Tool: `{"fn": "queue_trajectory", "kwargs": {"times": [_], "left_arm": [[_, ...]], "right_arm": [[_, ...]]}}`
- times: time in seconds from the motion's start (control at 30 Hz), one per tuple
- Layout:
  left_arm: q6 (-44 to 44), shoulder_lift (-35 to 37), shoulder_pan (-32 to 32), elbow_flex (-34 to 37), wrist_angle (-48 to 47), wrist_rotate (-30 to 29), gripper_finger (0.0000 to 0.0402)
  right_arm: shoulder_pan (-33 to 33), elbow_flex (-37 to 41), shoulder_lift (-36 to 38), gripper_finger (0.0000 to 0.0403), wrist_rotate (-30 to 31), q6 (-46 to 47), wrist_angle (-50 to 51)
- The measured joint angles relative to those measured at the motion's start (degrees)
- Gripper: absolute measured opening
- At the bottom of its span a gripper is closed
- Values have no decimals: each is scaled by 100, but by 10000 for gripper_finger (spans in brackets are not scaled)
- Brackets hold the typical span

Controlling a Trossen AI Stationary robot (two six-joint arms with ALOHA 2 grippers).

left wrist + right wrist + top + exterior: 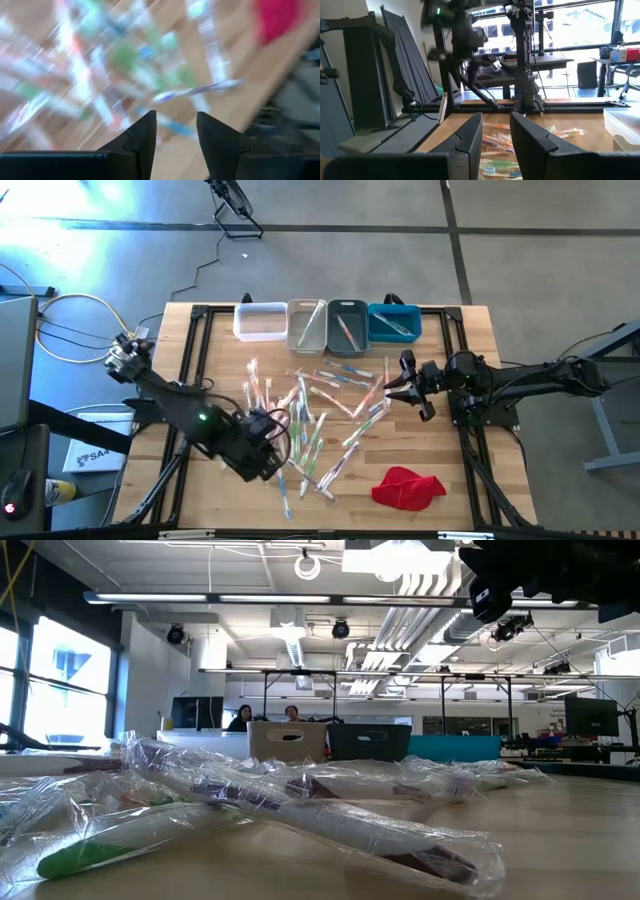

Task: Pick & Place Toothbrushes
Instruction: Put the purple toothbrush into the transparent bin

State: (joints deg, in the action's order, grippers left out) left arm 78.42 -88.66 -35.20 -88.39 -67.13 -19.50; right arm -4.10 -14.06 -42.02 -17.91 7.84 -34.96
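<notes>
Clear-wrapped toothbrushes [312, 415] scattered mid-table – left gripper [176, 131] and right gripper [496, 131] jaws parted, empty (no writing legible).

Heavy motion blur, left wrist view.

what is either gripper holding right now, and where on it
Nothing. The left gripper is open over the toothbrushes with an empty gap between its fingers. The right gripper, at the pile's right edge, is open and empty too.
</notes>
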Motion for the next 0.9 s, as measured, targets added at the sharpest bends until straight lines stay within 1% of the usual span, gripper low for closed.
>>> {"fn": "queue_trajectory", "kwargs": {"times": [0.07, 0.13, 0.37, 0.5, 0.63, 0.77, 0.9], "left_arm": [[407, -257, 50, 1, -301, 176, 138], [622, -463, 68, 1, -539, 321, 138], [590, -1165, 70, 1, -363, 456, 138], [670, -1459, 151, 1, -91, 948, 138], [841, -1652, 150, 4, -73, 1325, 138], [1046, -1822, 147, 4, -356, 1750, 138], [1299, -1917, 147, 9, -745, 1781, 138]], "right_arm": [[0, 0, 0, 93, 2, -2, 2], [0, 0, 0, 93, 0, -4, 2], [0, 0, 0, 93, 2, -13, 2], [0, 0, 0, 93, 2, -13, 18], [0, 0, 0, 93, 2, -13, 52], [0, 0, 0, 93, 0, -13, 52], [0, 0, 0, 93, 0, -13, 57]]}}
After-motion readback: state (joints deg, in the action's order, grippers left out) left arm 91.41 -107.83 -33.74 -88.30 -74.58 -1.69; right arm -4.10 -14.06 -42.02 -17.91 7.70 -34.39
